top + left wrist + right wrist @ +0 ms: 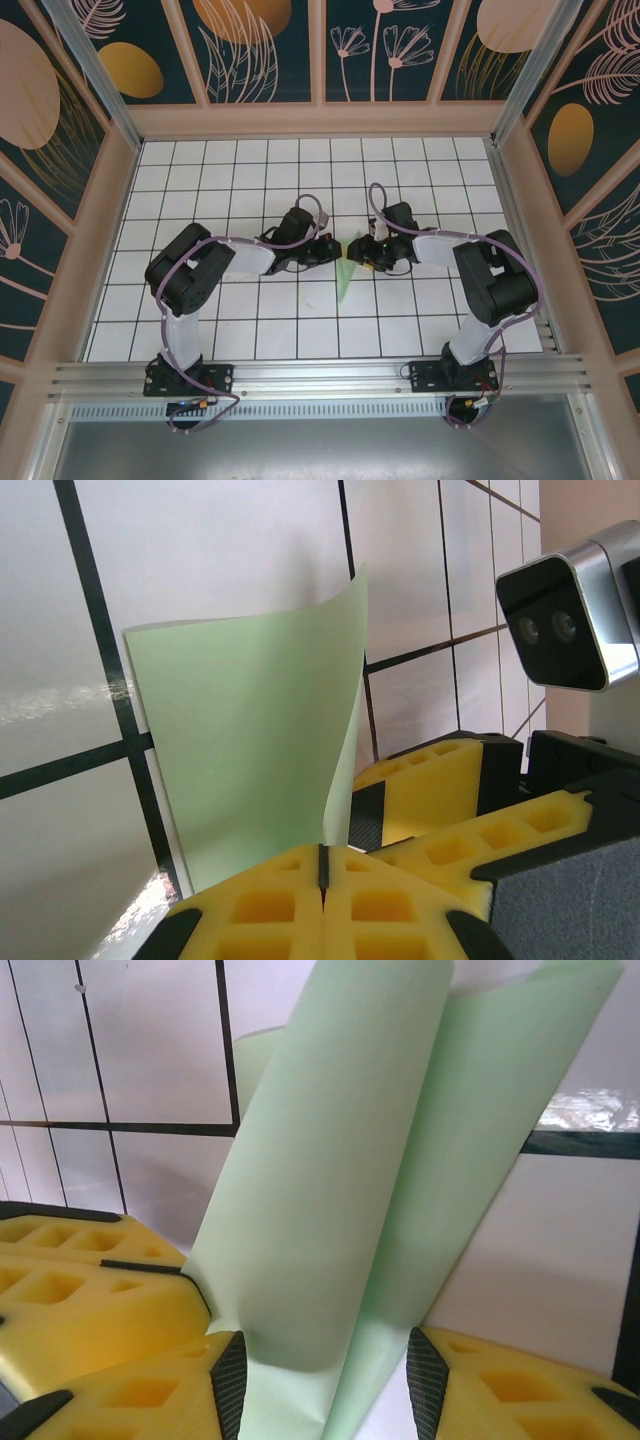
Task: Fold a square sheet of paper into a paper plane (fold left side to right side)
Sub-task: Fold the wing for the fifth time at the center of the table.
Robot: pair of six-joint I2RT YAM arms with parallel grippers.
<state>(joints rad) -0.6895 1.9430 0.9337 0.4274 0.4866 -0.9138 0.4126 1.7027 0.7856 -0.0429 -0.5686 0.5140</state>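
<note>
I count one paper (344, 278), two arms (left arm (190, 272), right arm (492, 278)), two grippers (left gripper (337, 247), right gripper (357, 251)), and one table (250, 170).

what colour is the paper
The paper is plain pale mint green, clearest in the right wrist view.

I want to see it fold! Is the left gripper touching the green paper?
Touching. Left wrist view: the left gripper is shut, with the green paper running down into the seam and pinched between its jaws.

Centre: yellow-padded left gripper (333, 250) and right gripper (358, 252) nearly touch, folded pale mint-green paper sheet (345, 280) between them.
Far rows: open room over white gridded tabletop (300, 165).
</note>
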